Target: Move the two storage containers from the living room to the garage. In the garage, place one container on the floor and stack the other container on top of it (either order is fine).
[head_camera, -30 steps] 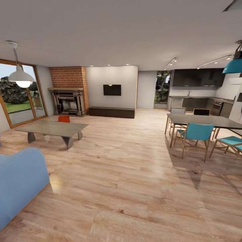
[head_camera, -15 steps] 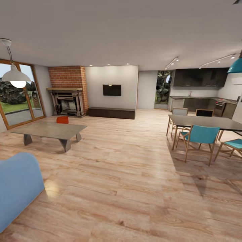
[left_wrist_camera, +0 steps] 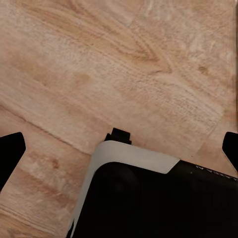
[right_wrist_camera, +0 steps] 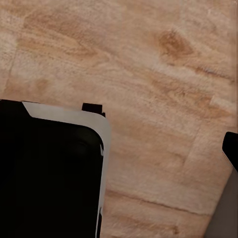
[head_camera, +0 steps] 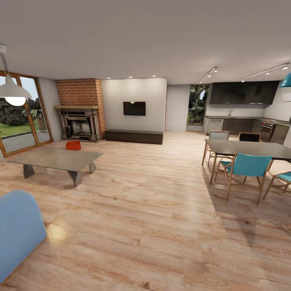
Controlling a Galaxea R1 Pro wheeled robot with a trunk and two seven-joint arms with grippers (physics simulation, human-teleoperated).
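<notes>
I am in the living room, on its light wood plank floor (head_camera: pixel 153 210), facing the brick fireplace (head_camera: pixel 79 117), wall TV (head_camera: pixel 134 108) and long dark cabinet (head_camera: pixel 134 136). One orange-red storage container (head_camera: pixel 73 145) shows far off at the back edge of the coffee table (head_camera: pixel 56 158); I cannot tell whether it rests on the table or on the floor behind it. My left gripper (left_wrist_camera: pixel 119 148) hangs open over the planks, its fingertips (left_wrist_camera: pixel 10 153) wide apart and holding nothing. My right gripper (right_wrist_camera: pixel 119 148) is open too, with one fingertip (right_wrist_camera: pixel 231 148) visible.
A blue sofa (head_camera: pixel 18 230) is close at the near left. A dining table (head_camera: pixel 250 148) with teal chairs (head_camera: pixel 246 167) stands at the right, with the kitchen (head_camera: pixel 242 121) behind it. Glass doors (head_camera: pixel 20 117) line the left wall. Each wrist view includes the robot's black base (left_wrist_camera: pixel 148 203).
The head view has advanced into the room, so the sofa, coffee table and lamp have slid toward the left edge. Nothing in the room has moved.
</notes>
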